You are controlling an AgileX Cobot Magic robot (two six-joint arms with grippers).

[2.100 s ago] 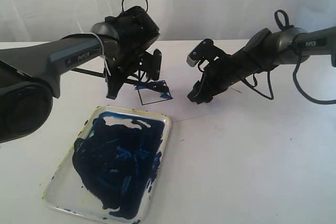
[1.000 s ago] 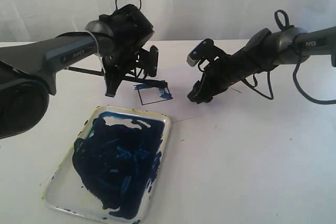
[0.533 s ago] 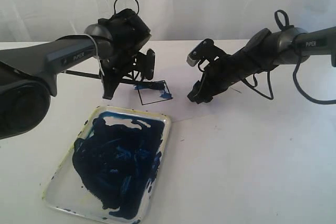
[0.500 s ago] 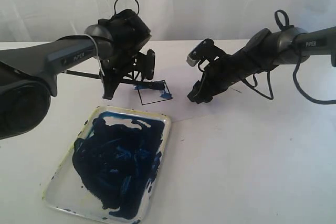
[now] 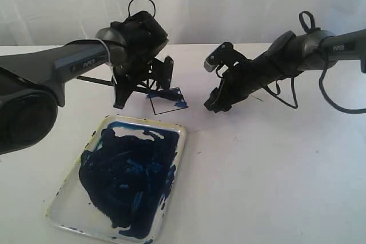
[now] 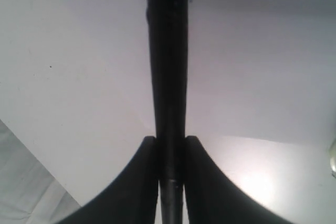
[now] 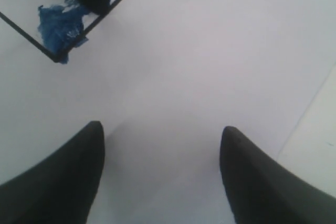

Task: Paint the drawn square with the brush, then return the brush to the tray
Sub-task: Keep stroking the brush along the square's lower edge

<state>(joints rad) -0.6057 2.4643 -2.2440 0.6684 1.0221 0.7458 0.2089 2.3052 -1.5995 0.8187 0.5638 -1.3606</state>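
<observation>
Left hand (image 5: 146,84): clamped on the brush (image 5: 94,79). In the left wrist view my two fingers (image 6: 144,166) press against either side of the black handle (image 6: 168,66), with no gap showing on either side.

Brush, axis: in the exterior view the handle is close to level. Its free end sticks out on the side of my left hand away from the square (image 5: 169,101), and its working end points toward the square. In the wrist view the handle runs straight out from between the fingers, with a fleck of blue beside its far end. I cannot tell whether the bristles touch the paper (image 7: 210,51).

Square: drawn on the white paper, directly below and just beside my left hand. Blue smears lie along its far edge and in one corner (image 7: 60,27); the rest of the interior is white.

Right hand (image 5: 213,106): fingers apart (image 7: 160,129), nothing between them. It hangs low over bare paper just beside the square, on the side opposite my left hand. I cannot tell whether the fingertips touch the sheet.

Tray (image 5: 143,118): on the table (image 5: 274,170), near the square on the camera's side, its floor covered with dark blue paint. Its long axis runs from the square toward the camera, slightly slanted. The brush is not in it.
</observation>
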